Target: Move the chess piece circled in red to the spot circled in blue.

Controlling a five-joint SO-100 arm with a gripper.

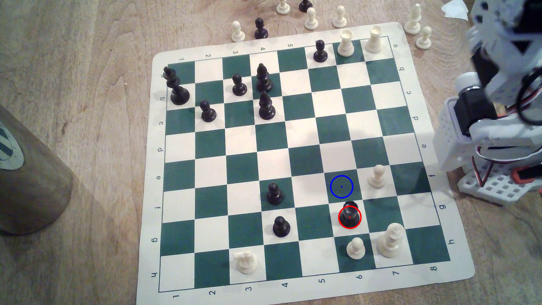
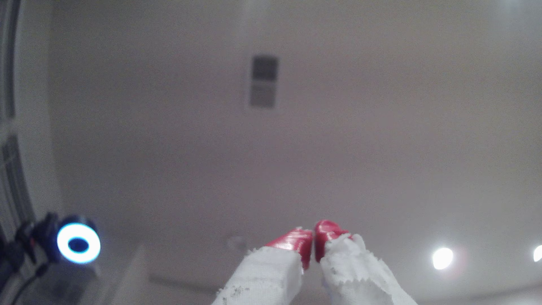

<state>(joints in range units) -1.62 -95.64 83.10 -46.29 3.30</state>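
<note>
Item: black rook [image 1: 350,215] on its red-ringed square, unmoved; blue-ringed spot [image 1: 341,186] vacant; my tool [image 2: 312,240] seemingly pinched together, empty.

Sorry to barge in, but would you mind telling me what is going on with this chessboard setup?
A small robot arm at the exterior view's right edge is meant to move the short black chess piece, ringed in red, to the spot ringed in blue, the adjoining green square. Nothing has been picked up: the piece stands on its cream square. In the wrist view the hand has its red fingertips together, holding nothing, and looks out at a pale surface, not the chessboard.
</note>
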